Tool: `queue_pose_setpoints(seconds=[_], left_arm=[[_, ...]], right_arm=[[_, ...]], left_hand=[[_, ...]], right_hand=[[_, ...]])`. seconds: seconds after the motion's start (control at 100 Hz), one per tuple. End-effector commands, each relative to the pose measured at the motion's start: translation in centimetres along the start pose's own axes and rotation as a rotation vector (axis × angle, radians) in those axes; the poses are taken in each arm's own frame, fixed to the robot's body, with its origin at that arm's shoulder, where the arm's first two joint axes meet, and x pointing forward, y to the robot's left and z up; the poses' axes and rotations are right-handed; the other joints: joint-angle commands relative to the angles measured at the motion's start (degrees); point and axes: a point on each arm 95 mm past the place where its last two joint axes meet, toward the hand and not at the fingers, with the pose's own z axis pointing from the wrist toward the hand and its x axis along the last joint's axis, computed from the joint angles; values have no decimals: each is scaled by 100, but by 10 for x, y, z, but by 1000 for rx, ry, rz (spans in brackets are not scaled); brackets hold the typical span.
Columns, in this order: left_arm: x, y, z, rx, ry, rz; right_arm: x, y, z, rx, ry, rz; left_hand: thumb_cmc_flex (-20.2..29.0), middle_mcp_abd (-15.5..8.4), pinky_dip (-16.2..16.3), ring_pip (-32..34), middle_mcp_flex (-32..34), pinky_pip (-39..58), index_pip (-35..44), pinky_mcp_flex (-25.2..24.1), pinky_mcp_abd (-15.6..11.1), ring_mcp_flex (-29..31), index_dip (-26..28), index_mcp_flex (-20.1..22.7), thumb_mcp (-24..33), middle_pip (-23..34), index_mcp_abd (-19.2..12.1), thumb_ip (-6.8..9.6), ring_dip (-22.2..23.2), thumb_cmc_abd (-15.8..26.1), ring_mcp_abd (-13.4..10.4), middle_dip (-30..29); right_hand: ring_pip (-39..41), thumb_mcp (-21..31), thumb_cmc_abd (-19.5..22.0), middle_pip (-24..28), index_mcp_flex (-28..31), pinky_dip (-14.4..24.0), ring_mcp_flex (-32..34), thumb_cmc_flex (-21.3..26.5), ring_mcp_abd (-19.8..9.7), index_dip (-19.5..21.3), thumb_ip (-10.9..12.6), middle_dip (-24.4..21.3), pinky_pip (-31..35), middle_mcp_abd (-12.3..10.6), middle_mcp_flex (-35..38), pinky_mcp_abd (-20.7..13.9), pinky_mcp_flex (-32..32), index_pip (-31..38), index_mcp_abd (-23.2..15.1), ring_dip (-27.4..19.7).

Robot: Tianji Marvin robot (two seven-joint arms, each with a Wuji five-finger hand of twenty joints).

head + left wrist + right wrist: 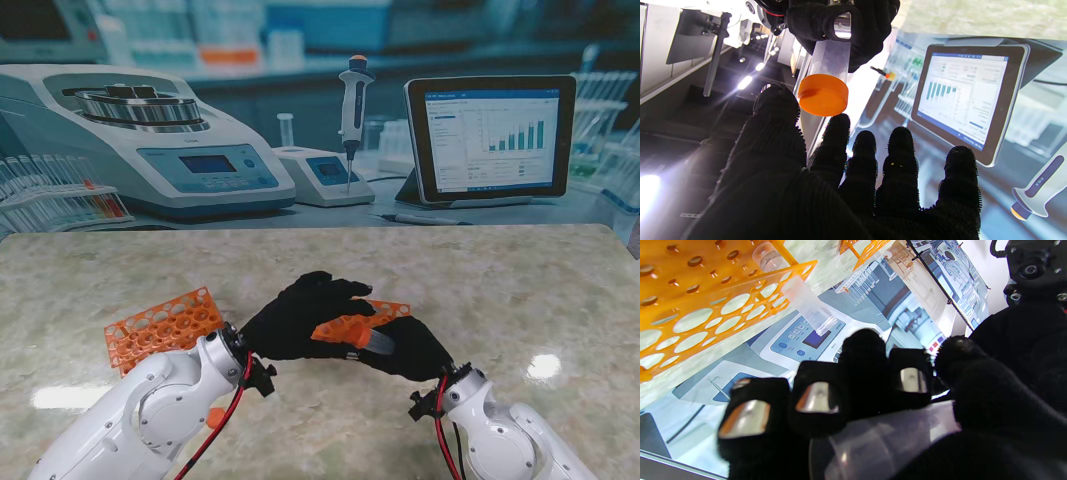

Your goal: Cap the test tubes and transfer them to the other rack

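My right hand (415, 350) is shut on a clear test tube (380, 343), holding it nearly level near the table's middle. In the left wrist view an orange cap (822, 95) sits on the tube's (831, 58) mouth. My left hand (300, 312) meets it from the left, thumb (776, 106) and index fingertip (836, 125) open around the cap. One orange rack (165, 325) lies to the left. A second orange rack (392, 308) is partly hidden behind both hands. In the right wrist view this rack (706, 290) holds another uncapped tube (806, 305).
A lab backdrop with a centrifuge (150, 140), a pipette (352, 110) and a tablet (490, 135) stands along the marble table's far edge (300, 232). The table's right half (540, 300) shows bare marble.
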Motion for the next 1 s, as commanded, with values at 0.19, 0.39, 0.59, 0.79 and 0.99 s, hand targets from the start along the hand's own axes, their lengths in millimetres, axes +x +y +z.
queue_pose_setpoints(seconds=[0.19, 0.39, 0.59, 0.79, 0.99], left_arm=[[-3, 1, -1, -17, -9, 11], [-3, 3, 0, -16, -9, 8], [-2, 5, 4, -21, -6, 12], [-1, 7, 5, -27, -7, 3], [-1, 8, 6, -11, -9, -7]], right_arm=[[2, -3, -1, 3, 0, 7], [2, -3, -1, 3, 0, 8], [2, -3, -1, 2, 0, 7], [2, -3, -1, 1, 0, 7], [2, -3, -1, 1, 0, 7]], left_hand=[[-219, 24, 230, -90, -214, -281, 43, -75, 20, -181, 224, -156, -38, -66, 134, 80, 10, -339, -95, 63], [-349, 26, 283, -60, -166, -280, 513, -33, 34, -133, 677, -225, 230, -43, 67, 47, 44, -382, -91, 103], [-168, 44, 301, -16, -100, -223, 1393, 9, 55, -33, 1283, -393, 775, -14, -42, 54, 87, -333, -102, 134], [388, 52, 273, 28, -14, -155, 2282, 40, 70, 54, 1918, -519, 813, 21, -202, 108, 123, -204, -95, 151], [1371, 112, 254, 148, 343, -40, 3165, 134, 114, 373, 1844, -204, 419, 102, -312, 275, 188, 54, -28, 165]], right_hand=[[650, 121, 329, 10, 304, 27, 80, 187, -340, 92, -47, 24, 128, 22, 94, 70, 88, 10, -139, 248], [651, 121, 327, 11, 303, 27, 80, 187, -337, 92, -47, 24, 128, 27, 92, 70, 88, 8, -143, 248], [652, 123, 332, 11, 304, 28, 80, 180, -336, 94, -47, 23, 128, 24, 95, 70, 88, 3, -146, 248], [652, 124, 330, 10, 304, 28, 80, 181, -336, 96, -47, 22, 128, 26, 92, 70, 88, 2, -146, 248], [652, 124, 323, 9, 304, 28, 80, 182, -336, 97, -48, 21, 128, 30, 94, 70, 88, 2, -146, 248]])
